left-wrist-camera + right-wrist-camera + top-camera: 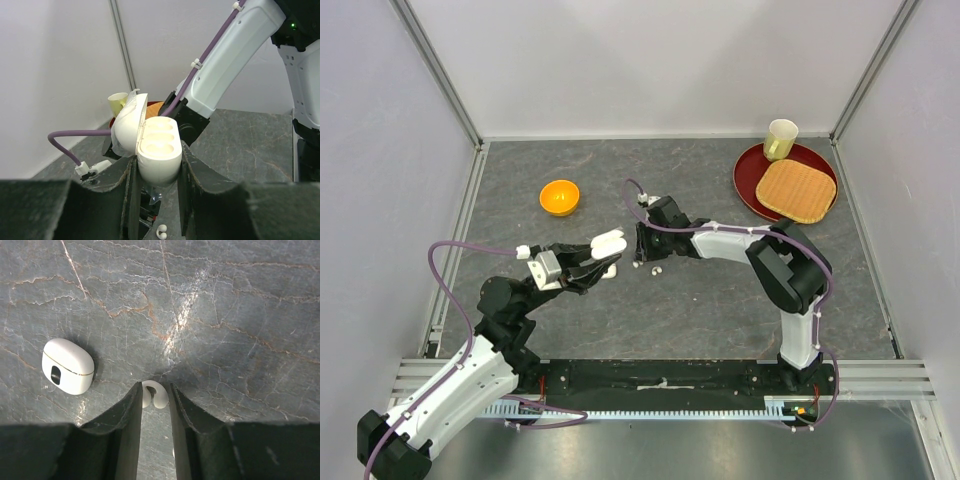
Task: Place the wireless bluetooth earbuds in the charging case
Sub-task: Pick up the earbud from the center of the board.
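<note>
My left gripper is raised over the table and is shut on a white charging case. The case's lid is hinged open toward the back and its oval sockets show nothing in them. Reaching in from the right, my right gripper has its tips down on the dark stone table. A tiny white earbud sits between those tips, with the jaws still open around it. Another earbud lies loose on the table just in front of that gripper; the left wrist view shows this earbud below the held case.
A second white case, lid shut, lies on the table left of the right gripper's fingers. At the back of the table are an orange bowl and a red plate with a woven mat and a pale cup.
</note>
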{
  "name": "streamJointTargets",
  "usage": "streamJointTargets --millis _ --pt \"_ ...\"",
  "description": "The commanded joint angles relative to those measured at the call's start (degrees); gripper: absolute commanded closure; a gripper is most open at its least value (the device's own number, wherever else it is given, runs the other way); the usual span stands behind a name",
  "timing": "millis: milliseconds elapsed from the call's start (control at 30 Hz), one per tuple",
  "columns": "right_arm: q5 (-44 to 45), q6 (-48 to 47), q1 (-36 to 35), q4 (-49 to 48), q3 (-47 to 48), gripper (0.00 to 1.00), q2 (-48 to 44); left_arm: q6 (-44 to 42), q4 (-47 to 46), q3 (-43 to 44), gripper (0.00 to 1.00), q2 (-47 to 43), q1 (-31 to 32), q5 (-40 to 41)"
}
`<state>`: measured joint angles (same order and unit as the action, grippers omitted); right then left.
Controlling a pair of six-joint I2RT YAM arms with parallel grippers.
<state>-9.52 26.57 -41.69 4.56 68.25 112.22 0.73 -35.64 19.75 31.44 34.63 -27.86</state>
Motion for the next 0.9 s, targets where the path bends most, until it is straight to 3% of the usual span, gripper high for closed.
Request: streamJointTargets --millis 0,100,233,533,867 --pt "0.12 3.65 -1.02 5.20 -3.38 0.69 -1.30 -2.05 -0.22 0.47 0.98 -0.50 0.17 1.66" --pt "-0.15 8.04 -1.11 3.80 -4.88 0.77 -2.53 -2.14 -0.22 0.55 0.98 -0.50 0.17 1.84" --pt "0.11 11.65 -1.55 2.74 -6.19 0.79 -3.33 -2.23 0.04 0.55 0.98 -0.68 0.17 2.02" --pt "0.20 16.50 -3.92 -3.58 -10.15 0.76 -5.26 -2.05 0.74 0.12 0.98 -1.65 0.17 3.07" --pt "-0.94 11.41 -4.36 -7.02 -7.78 0.70 -6.85 -2.14 1.36 -0.06 0.98 -2.35 0.17 3.95"
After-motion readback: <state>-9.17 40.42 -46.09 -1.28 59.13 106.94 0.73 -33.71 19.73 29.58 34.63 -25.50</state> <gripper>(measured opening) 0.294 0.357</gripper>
